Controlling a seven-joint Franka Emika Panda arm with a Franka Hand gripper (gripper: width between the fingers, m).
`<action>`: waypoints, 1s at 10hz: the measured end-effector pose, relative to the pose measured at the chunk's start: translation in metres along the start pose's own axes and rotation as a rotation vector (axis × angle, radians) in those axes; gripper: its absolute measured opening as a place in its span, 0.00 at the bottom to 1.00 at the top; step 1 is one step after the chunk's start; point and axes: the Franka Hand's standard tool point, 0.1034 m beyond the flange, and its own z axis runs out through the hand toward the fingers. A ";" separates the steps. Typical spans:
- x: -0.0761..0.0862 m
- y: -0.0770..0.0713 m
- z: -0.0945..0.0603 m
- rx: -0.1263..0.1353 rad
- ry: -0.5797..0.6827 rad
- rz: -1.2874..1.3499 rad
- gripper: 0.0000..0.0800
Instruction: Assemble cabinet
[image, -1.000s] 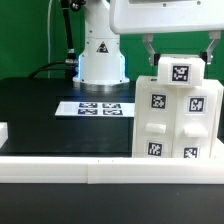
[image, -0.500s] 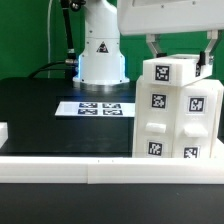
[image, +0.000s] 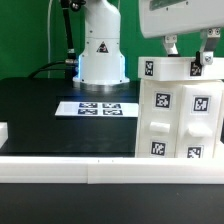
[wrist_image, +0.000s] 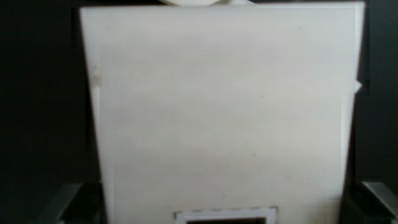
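The cabinet (image: 178, 120), a tall white box with several black-and-white tags on its front, stands on the black table at the exterior view's right. My gripper (image: 188, 55) comes down from above with one finger on each side of the cabinet's top and is shut on it. In the wrist view the cabinet's white face (wrist_image: 214, 110) fills the picture, with a tag edge low in the middle. The dark fingers (wrist_image: 64, 202) show only at the two lower corners, either side of the box, around my gripper (wrist_image: 221, 205).
The marker board (image: 97, 107) lies flat on the table in front of the robot's base (image: 100, 50). A long low white rail (image: 60, 170) runs along the front edge. A small white piece (image: 3, 130) shows at the exterior view's left edge.
My gripper has moved toward the exterior view's right. The cabinet has shifted slightly right with it, and its top now shows two tags instead of one.
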 end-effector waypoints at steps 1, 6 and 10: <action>0.000 -0.002 0.001 0.013 -0.005 0.098 0.70; -0.001 -0.004 0.000 0.015 -0.035 0.515 0.70; -0.002 -0.005 -0.001 0.023 -0.056 0.540 0.92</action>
